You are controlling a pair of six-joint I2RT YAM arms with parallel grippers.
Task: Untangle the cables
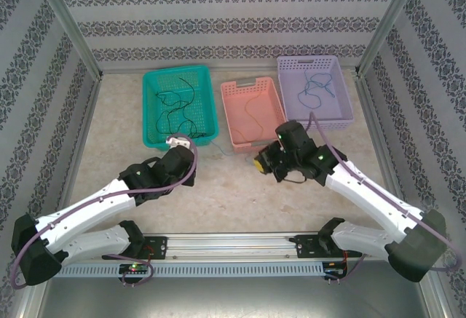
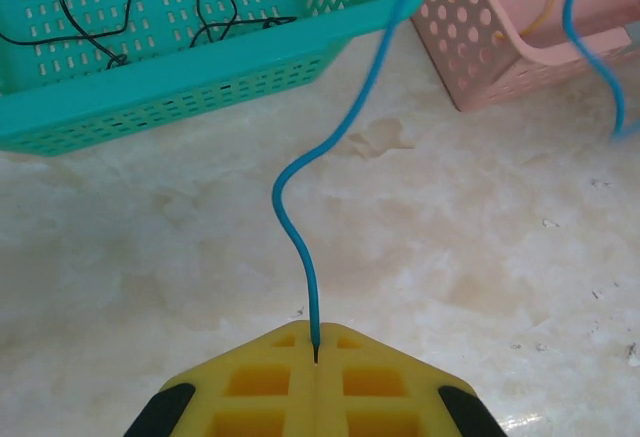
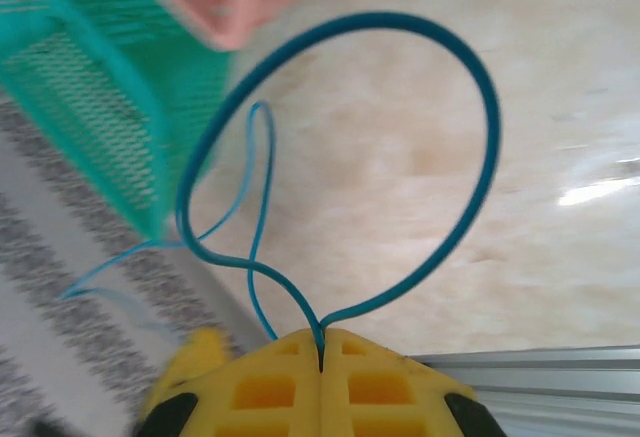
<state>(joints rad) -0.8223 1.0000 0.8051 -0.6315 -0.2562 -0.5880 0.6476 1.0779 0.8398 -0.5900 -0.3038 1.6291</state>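
Nearest, over bare counter [image 1: 233,194]: pinching a blue cable [image 2: 297,227] in the left jaws, closed tight at their yellow tips. Gripping the same blue in the right jaws, also closed, with a wide loop standing above them. Beyond, rising from the left jaws past the corner of a teal basket [image 1: 148,114]. Farthest, lying in a row: black cable [image 1: 178,103] inside the teal basket, pale cable [image 1: 253,110] inside a pink basket [image 1: 226,114], second blue cable [image 1: 317,85] inside a lilac basket [image 1: 346,92].
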